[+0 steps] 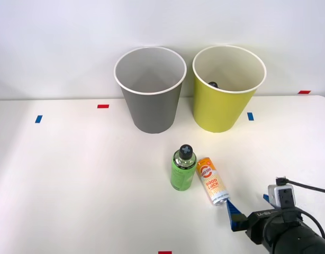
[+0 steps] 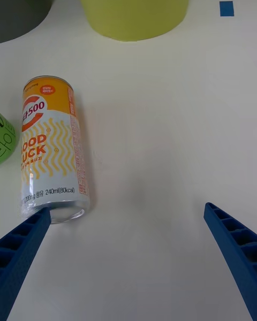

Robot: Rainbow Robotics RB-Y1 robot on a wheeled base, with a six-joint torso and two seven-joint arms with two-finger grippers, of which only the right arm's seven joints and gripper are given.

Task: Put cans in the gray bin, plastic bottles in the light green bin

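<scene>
Nearest, the right gripper (image 2: 128, 246) hangs low over the white worktop (image 1: 72, 180) with its blue fingers (image 2: 21, 246) spread wide and holding nothing, one fingertip just beside the end of the orange can (image 1: 212, 180), which lies on its side. The green bottle (image 1: 183, 168) stands upright next to the can, and farther back the gray bin (image 1: 151, 106) and the light green bin (image 1: 220, 108) stand side by side

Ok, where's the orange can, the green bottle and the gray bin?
orange can (image 1: 212, 180), front view, middle of its label, lying on the table.
green bottle (image 1: 182, 173), front view, its green body below the black cap.
gray bin (image 1: 152, 111), front view, its gray outer wall.
</scene>
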